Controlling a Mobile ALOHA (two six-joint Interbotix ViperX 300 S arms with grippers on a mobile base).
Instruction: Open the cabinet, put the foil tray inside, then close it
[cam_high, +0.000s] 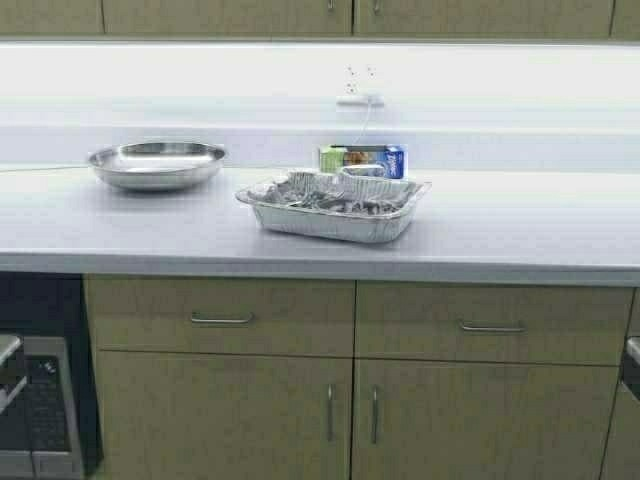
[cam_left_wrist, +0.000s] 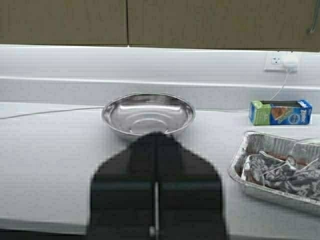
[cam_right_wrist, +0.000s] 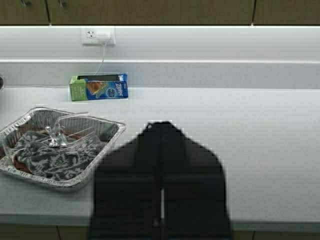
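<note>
The foil tray (cam_high: 335, 205) sits mid-counter, holding crumpled grey material and clear plastic pieces. It also shows in the left wrist view (cam_left_wrist: 280, 167) and the right wrist view (cam_right_wrist: 55, 150). The cabinet (cam_high: 350, 15) hangs on the wall above, both doors shut, with only its lower edge and small pulls in view. My left gripper (cam_left_wrist: 156, 135) is shut and empty, held before the counter's front edge and pointing at the steel bowl (cam_left_wrist: 148, 114). My right gripper (cam_right_wrist: 161, 124) is shut and empty, over the counter's front edge beside the tray. Both grippers show in part at the edges of the high view.
The steel bowl (cam_high: 157, 162) stands at the counter's left. A green-and-blue Ziploc box (cam_high: 362, 160) lies behind the tray. A plugged-in wall outlet (cam_high: 360, 98) has a cable running left along the counter. Drawers (cam_high: 222, 318) and floor cabinets are below.
</note>
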